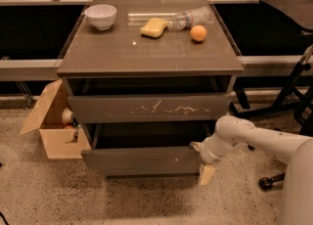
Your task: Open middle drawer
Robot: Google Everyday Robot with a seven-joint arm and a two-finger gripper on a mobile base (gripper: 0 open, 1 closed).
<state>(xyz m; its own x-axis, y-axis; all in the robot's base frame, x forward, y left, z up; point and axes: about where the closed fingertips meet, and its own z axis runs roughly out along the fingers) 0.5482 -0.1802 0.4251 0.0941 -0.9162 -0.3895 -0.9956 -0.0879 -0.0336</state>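
Observation:
The middle drawer (142,161) is a plain dark grey-brown front with a tiny white chip right of centre. It stands pulled out a little from the cabinet, with a dark gap above it. My gripper (200,159) is at the right end of this drawer front, touching its edge. My white arm (254,138) reaches in from the right. The scratched drawer front (151,107) above it also stands slightly out.
On the cabinet top (122,53) are a white bowl (100,15), a yellow sponge (154,27), a lying plastic bottle (190,18) and an orange (198,33). An open cardboard box (54,131) sits on the floor at the left. A chair base (288,101) stands at the right.

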